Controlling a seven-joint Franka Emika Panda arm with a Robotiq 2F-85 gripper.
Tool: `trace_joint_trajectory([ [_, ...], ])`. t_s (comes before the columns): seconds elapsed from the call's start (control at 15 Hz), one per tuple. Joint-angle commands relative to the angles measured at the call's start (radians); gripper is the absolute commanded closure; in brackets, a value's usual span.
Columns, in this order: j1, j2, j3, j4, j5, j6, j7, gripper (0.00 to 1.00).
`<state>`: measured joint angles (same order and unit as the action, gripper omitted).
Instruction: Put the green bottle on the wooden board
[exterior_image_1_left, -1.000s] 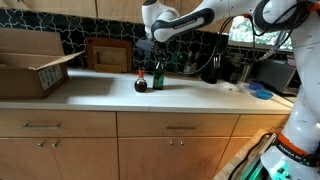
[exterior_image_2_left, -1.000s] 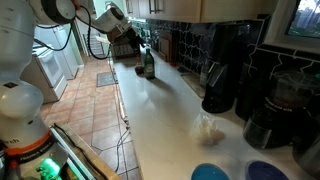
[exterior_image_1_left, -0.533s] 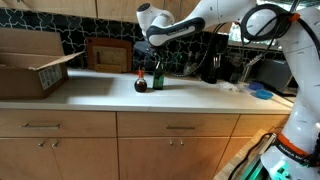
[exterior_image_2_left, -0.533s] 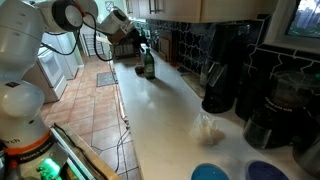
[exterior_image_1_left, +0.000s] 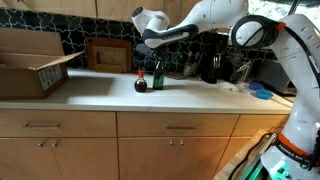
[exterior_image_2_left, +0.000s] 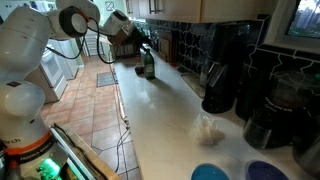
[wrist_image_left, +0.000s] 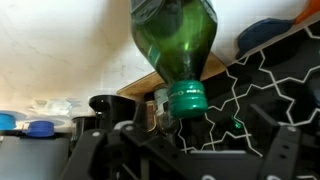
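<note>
The slim green bottle (exterior_image_1_left: 157, 74) stands upright on the white counter, also seen in an exterior view (exterior_image_2_left: 149, 65). In the wrist view its green body (wrist_image_left: 175, 35) and green cap (wrist_image_left: 186, 97) fill the middle. My gripper (exterior_image_1_left: 150, 47) hangs just above and slightly behind the bottle, apart from it, as an exterior view (exterior_image_2_left: 136, 32) also shows. In the wrist view the gripper (wrist_image_left: 190, 152) has its fingers spread wide and holds nothing. The wooden board (exterior_image_1_left: 108, 54) leans against the backsplash to the left of the bottle; its edge shows in the wrist view (wrist_image_left: 140, 92).
A squat dark bottle with a red cap (exterior_image_1_left: 141, 83) stands right beside the green bottle. A cardboard box (exterior_image_1_left: 32, 62) sits at the counter's left. Coffee machines (exterior_image_2_left: 228, 60) and blue lids (exterior_image_1_left: 261, 94) are at the other end.
The arm's wrist has shifted a little toward the board side above the bottles. Both bottles have stayed in place.
</note>
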<state>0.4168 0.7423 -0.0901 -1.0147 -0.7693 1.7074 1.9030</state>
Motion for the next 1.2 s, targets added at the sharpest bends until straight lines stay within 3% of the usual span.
trace_joint_trajectory([
  [0.0, 0.017, 0.065, -0.015, 0.103, -0.004, -0.103, -0.015, 0.0],
  [0.67, 0.008, 0.163, -0.001, 0.245, 0.017, -0.219, -0.053, 0.02],
  [0.87, 0.007, 0.184, -0.001, 0.273, 0.018, -0.22, -0.056, 0.22],
  [0.93, 0.008, 0.19, -0.001, 0.28, 0.017, -0.218, -0.057, 0.4],
  [1.13, 0.009, 0.2, -0.002, 0.3, 0.013, -0.213, -0.062, 0.64],
])
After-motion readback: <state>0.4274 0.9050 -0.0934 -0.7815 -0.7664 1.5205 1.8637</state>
